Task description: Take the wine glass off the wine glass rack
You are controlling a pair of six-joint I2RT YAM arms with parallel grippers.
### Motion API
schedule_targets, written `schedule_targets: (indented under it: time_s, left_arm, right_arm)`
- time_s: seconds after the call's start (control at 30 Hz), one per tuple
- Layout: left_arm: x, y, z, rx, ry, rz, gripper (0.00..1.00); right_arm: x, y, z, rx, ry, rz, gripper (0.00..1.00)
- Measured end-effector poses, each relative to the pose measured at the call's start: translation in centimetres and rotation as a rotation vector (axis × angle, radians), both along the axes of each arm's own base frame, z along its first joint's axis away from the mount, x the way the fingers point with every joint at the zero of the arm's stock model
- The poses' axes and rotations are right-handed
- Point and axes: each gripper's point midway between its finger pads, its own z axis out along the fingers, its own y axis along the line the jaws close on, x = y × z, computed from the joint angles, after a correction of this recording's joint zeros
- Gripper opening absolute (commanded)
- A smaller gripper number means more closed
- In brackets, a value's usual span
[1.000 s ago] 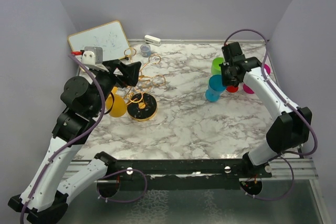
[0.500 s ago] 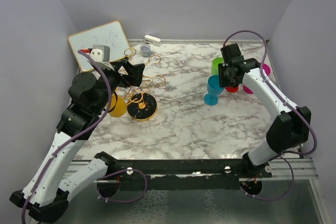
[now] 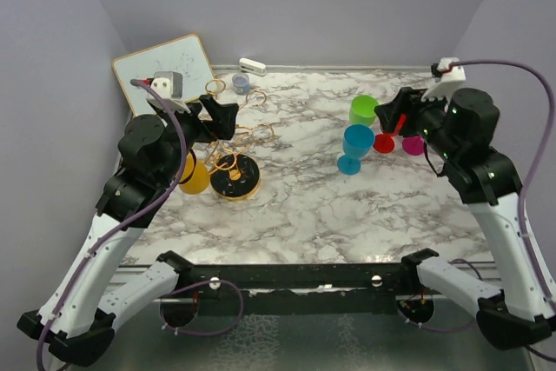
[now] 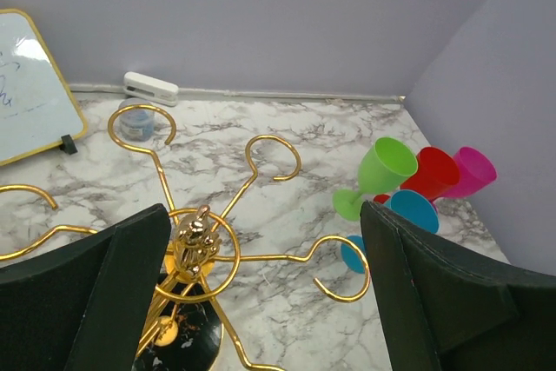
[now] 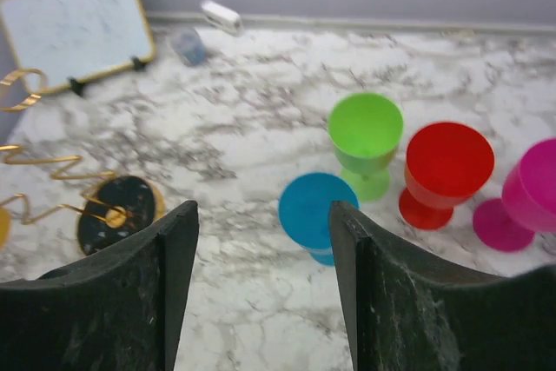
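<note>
Hovering over wine glass rack [image 4: 195, 236] with left gripper [image 3: 219, 119], jaws wide, holding nothing. Spotting yellow wine glass [image 3: 193, 175] hung off a rack arm, below and left of that gripper, just beside the black base [image 3: 236, 182]. Moving with right gripper [image 3: 395, 115] spread too, empty, blue glass [image 3: 356, 147] standing just ahead of it. Probably light, stiff, slick plastic; best pinched at the stem, then slid out the loop's open end.

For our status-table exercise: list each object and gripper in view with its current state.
Rack: upright.
Left gripper: open, above rack.
Right gripper: open, empty.
Blue glass: upright.
Green glass: upright.
Red glass: upright.
Pink glass: upright.
Yellow glass: hanging on rack, half hidden.
Whiteboard: propped up.
</note>
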Motion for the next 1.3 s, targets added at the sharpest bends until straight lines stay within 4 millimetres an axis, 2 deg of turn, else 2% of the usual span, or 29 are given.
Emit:
schedule_targets:
  time_s: [0.1,0.17,0.2,0.3,0.47,0.57,0.7,0.8,0.93,1.03,1.17,1.3]
  left_arm:
    - [-0.7,0.9,0.1,-0.030,0.016,0.034,0.84]
    - [-1.7,2.0,-0.1,-0.062,0.042,0.070,0.81]
    - [-2.2,2.5,-0.1,-0.078,0.056,0.088,0.80]
    - [-4.0,4.6,0.0,-0.157,0.102,0.166,0.80]
    - [-7.3,8.0,1.5,-0.296,0.124,0.273,0.81]
    - [-8.9,9.2,4.0,-0.339,0.086,0.286,0.81]
    - [-8.7,8.0,7.7,-0.313,0.037,0.226,0.81]
    - [-6.6,6.8,9.9,-0.240,0.017,0.246,0.85]
    - [-4.3,5.3,11.8,-0.152,0.001,0.291,0.84]
    - [-4.9,3.7,12.5,-0.125,-0.023,0.239,0.82]
    - [-6.1,2.1,14.8,-0.132,-0.075,0.159,0.82]
    - [-5.0,0.8,16.9,-0.087,-0.114,0.177,0.82]
  right_arm:
    - [-1.9,0.5,3.9,0.081,-0.152,0.052,0.59]
    - [-2.1,1.1,5.5,0.116,-0.214,0.087,0.58]
    - [-1.9,1.5,5.5,0.124,-0.222,0.101,0.58]
    - [-0.9,2.8,4.0,0.138,-0.199,0.151,0.57]
    - [-0.2,4.2,-0.8,0.145,-0.092,0.201,0.56]
    - [-0.5,4.9,-1.0,0.163,-0.094,0.237,0.55]
    - [-0.9,5.5,0.4,0.185,-0.146,0.284,0.54]
    - [-1.3,5.9,1.3,0.200,-0.173,0.312,0.54]
    - [-1.8,6.2,1.9,0.211,-0.191,0.341,0.53]
    - [-2.0,6.3,2.1,0.214,-0.195,0.351,0.53]
    - [-2.3,6.5,2.1,0.217,-0.193,0.367,0.52]
    - [-2.5,6.6,2.3,0.218,-0.194,0.374,0.52]
